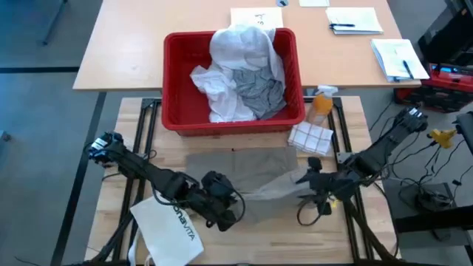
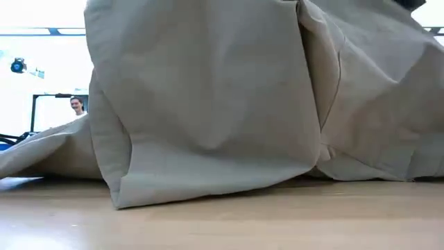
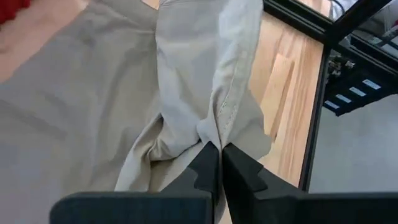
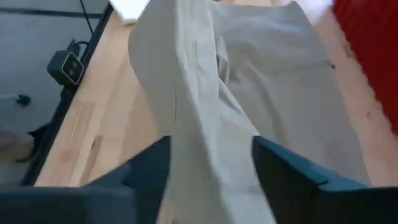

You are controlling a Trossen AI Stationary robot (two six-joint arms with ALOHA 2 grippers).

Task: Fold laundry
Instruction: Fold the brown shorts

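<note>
Khaki-tan piece (image 1: 244, 174) — spread on the table. Left gripper (image 3: 220, 155) pinches its edge; right gripper (image 4: 211, 158) — fingers spread around a fold.

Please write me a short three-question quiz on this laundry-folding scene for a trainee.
1. True or false: the left pincer is shut on an edge of the khaki-tan piece.
2. Which garments lie in the red basket? A) only the khaki-tan piece B) the grey T-shirt and the white shirt C) none
3. Fill in: the right pincer has its fingers spread, with khaki cloth running ____ them.

Key: 1 true; 2 B; 3 between.
</note>
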